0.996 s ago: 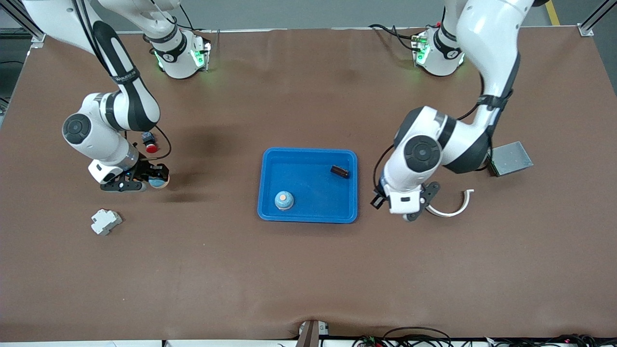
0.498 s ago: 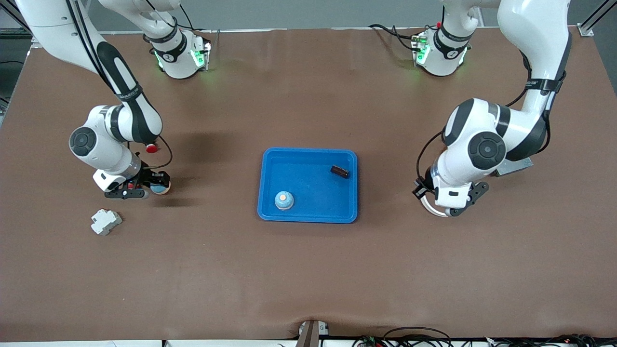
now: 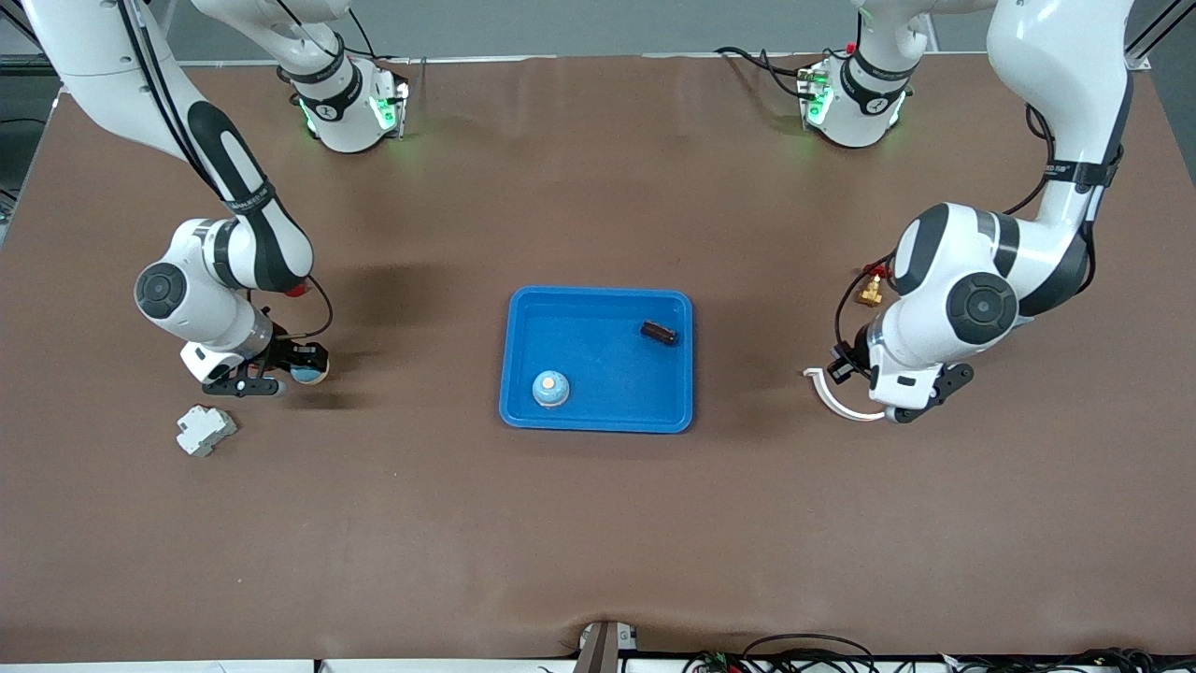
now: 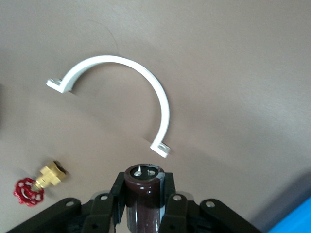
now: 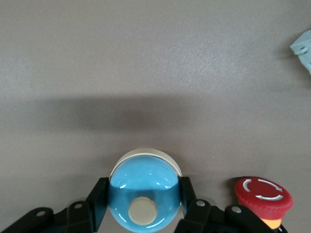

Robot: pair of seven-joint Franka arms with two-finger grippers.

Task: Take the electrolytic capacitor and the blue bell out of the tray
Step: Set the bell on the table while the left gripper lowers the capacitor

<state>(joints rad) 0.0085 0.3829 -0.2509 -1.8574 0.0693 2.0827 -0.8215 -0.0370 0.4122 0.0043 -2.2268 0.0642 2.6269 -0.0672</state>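
A blue tray lies mid-table with a blue bell and a dark capacitor in it. My right gripper is low over the table toward the right arm's end and is shut on a second blue bell. In the right wrist view the bell sits between the fingers of the gripper. My left gripper is over the table toward the left arm's end. In the left wrist view it is shut on a dark brown capacitor.
A white curved clamp lies by the left gripper, also in the left wrist view. A brass valve with a red handle is near it. A red push button and a white breaker lie near the right gripper.
The left arm has swung away from the tray toward its own end of the table, past the white clamp. The right gripper has shifted slightly, still shut on the bell.
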